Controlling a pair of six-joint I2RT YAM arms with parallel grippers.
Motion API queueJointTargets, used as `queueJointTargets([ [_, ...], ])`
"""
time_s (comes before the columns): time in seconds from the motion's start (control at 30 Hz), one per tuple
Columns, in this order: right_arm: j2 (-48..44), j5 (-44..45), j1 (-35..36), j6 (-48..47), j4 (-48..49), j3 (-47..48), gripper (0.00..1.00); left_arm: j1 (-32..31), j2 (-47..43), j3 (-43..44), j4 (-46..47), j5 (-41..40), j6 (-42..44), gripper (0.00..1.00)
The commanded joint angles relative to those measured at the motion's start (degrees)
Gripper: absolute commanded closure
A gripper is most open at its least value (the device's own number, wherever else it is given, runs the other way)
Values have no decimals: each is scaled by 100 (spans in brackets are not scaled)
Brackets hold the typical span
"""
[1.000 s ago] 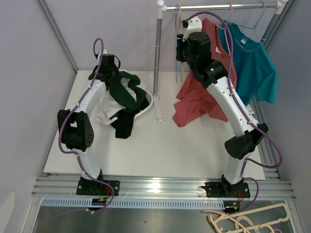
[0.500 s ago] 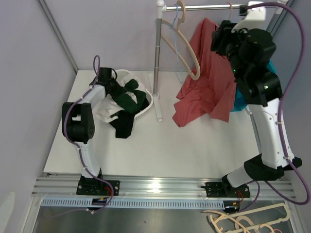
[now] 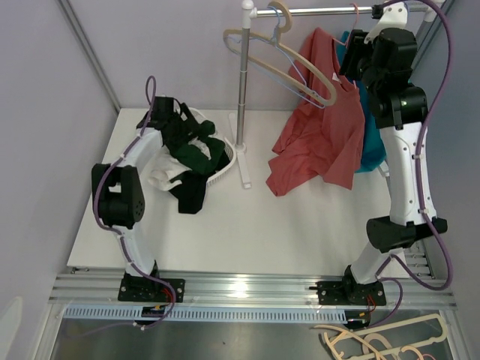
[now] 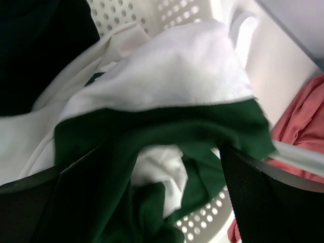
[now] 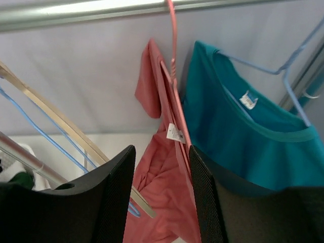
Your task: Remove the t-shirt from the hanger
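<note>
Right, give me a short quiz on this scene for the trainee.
1. True or false: the teal t-shirt lies in the basket.
2. Whose jaws are open over the green garment? A) left arm B) right arm C) neither.
3. What colour is the hanger that carries the red t-shirt?
Key: 1 false, it hangs from the rail; 2 A; 3 pink.
</note>
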Motion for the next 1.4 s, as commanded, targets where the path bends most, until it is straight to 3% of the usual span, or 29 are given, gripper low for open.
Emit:
queueJointTargets([
  [0.0,151,-604,-183,15,-60,176,48,-144,-894,325,-357,-812,560,1],
  [0.1,326,-920,-341,50,37,193,47,-416,-1422,361,-419,-1454,894,1],
  [0.2,379,-983,-394,33,221,53,45,-1074,-2028,246,-271,-2330,1429,1],
  [0.33,397,-851,-403,-55,442,-123,43,-2277,-2617,-61,596,-3634,2378,0],
  [0.63,722,-931,-526,-116,600,-71,46,-3386,-3584,-1001,2084,-4004,3328,1],
  [0.9,1100,-983,-675,-82,706,307,47,-3722,-3927,-984,2576,-4189,3900,0],
  [0.93,1135,-1009,-710,-64,706,377,49,-3722,-3997,-1115,2630,-4172,3892,1],
  [1.03,1206,-1158,-763,50,732,361,76,-3722,-4016,-1300,3025,-4093,4180,0],
  [1.07,1206,-1185,-763,68,793,334,99,-3722,-3955,-1283,3035,-4127,4208,0],
  [1.23,1039,-1229,-764,173,1101,132,100,-3766,-3875,-1239,2964,-4171,4190,1],
  [1.37,1057,-1299,-772,200,961,535,100,-3783,-3910,-1362,3113,-4119,4234,0],
])
